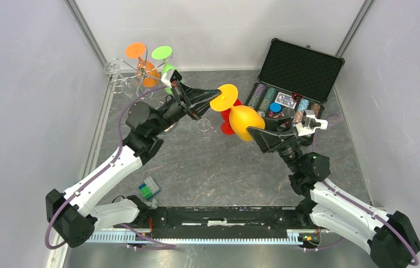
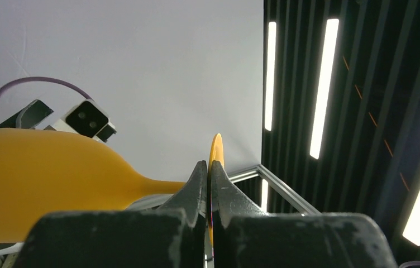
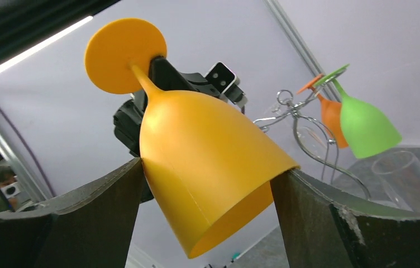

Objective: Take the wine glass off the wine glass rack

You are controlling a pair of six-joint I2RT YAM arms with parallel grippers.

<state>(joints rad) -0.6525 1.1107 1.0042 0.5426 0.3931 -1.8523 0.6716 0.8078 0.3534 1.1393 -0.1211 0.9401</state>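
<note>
Centre frame, in mid-air: bowl of wine glass between wide-spread fingers of right gripper. Long axis from lower right to upper left, mouth toward lower right. Foot rim pinched in near-closed left gripper. Well apart from rack, upper left.

No writing or label is legible anywhere

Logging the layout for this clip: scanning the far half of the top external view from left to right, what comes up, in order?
Orange wine glass → green wine glass → yellow wine glass → open black case.
</note>
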